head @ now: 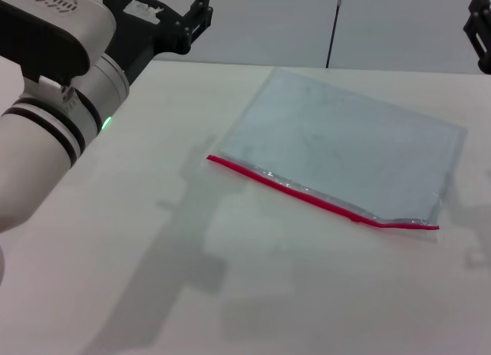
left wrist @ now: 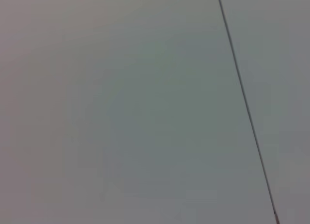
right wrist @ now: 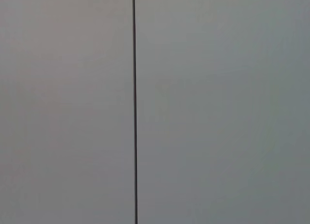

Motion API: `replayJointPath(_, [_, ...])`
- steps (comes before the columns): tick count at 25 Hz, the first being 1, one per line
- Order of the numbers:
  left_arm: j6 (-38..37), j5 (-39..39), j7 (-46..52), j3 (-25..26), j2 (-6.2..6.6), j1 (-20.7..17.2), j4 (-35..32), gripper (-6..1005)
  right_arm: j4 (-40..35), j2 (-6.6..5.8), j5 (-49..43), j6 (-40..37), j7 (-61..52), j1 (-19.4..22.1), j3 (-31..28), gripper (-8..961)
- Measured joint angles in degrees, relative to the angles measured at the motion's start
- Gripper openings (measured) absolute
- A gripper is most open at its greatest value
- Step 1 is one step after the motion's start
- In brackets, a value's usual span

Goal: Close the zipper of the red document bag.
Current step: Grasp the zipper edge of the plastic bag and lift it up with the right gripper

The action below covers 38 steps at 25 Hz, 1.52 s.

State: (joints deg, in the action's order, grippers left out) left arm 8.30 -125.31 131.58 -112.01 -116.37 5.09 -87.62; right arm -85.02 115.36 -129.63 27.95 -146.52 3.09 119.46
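Red document bag (head: 345, 152) lies flat on the pale worktop (head: 153, 240), right of centre in the head view, skewed at an angle. Zipper (head: 307, 192) runs along its near long edge, from the near-left corner to the near-right corner, facing the robot.

Left end effector (head: 173, 18) is raised at the far left edge of the worktop, fingers spread wide, holding nothing. It is well apart from the bag, off to the bag's left and farther back; no contact with bag or zipper.

Right end effector (head: 479, 33) shows only as a dark sliver at the right border of the head view, up beyond the bag's far-right corner, not touching it; cannot tell how its fingers stand.

Both wrist views show only a plain grey wall (left wrist: 121, 112) with a thin dark line (left wrist: 244, 105); no bag in them.
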Motion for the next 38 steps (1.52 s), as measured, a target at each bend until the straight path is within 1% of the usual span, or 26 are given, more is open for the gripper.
replayJointPath(5, [0.0,0.1,0.3,-0.1,0.03,-0.3,0.5,759,0.5,-0.05,-0.3,0.0,-0.1,-0.6,-0.7,697])
replayJointPath(9, [0.1,0.2,0.4,0.1,0.22,-0.3,0.3,759,1.2,0.17,-0.3,-0.2,0.0,-0.9,-1.4,697])
replayJointPath(14, [0.1,0.2,0.4,1.4,0.10,-1.7,0.4,759,2.7,0.24,0.2,-0.2,-1.2,-1.8,-0.8,696])
replayJointPath(19, [0.0,0.2,0.5,1.3,0.02,-1.3,0.6,758,5.2,0.30,0.3,-0.5,-1.6,-3.2,-0.8,696])
replayJointPath(22, [-0.4,0.3,0.5,1.3,0.06,-1.2,0.5,758,5.0,0.33,0.3,-2.3,-1.6,-3.3,-0.9,697])
replayJointPath(24, [-0.5,0.3,0.5,1.5,0.13,-1.2,0.4,758,3.9,0.07,0.3,-4.8,-1.6,-3.2,-1.5,697])
replayJointPath(26, [-0.7,0.3,0.6,1.5,0.19,-1.3,0.2,758,2.1,-0.67,0.0,-9.5,-1.6,-3.1,-2.4,697])
replayJointPath(27, [-1.1,0.3,0.6,1.6,0.23,-1.4,0.1,758,0.8,-1.33,-0.1,-12.9,-1.6,-3.1,-2.9,697])
replayJointPath(31, [-4.6,0.3,0.6,2.9,0.32,-1.4,-0.8,758,-3.9,-4.79,-0.2,-25.3,-1.5,-3.4,-4.4,696])
replayJointPath(32, [-5.9,0.3,0.6,3.4,0.34,-1.4,-1.1,758,-4.9,-5.56,-0.3,-27.7,-1.1,-3.5,-4.6,696])
replayJointPath(33, [-7.0,0.3,0.6,4.0,0.36,-1.4,-1.3,758,-5.8,-6.01,-0.7,-30.0,-0.4,-3.6,-4.7,696])
replayJointPath(35, [-9.4,0.3,0.6,5.2,0.38,-1.3,-1.5,758,-7.6,-6.68,-1.6,-35.7,2.2,-3.7,-5.4,696])
replayJointPath(36, [-10.0,0.3,0.6,5.5,0.38,-1.3,-1.5,758,-8.3,-6.74,-1.7,-39.1,4.1,-3.7,-6.3,696])
replayJointPath(37, [-10.7,0.3,0.6,6.0,0.38,-1.3,-1.6,758,-8.9,-6.64,-1.7,-42.4,6.0,-3.7,-7.3,696])
replayJointPath(38, [-11.0,0.3,0.6,6.3,0.37,-1.3,-1.6,758,-9.9,-6.14,-1.4,-49.4,10.0,-3.9,-9.6,696])
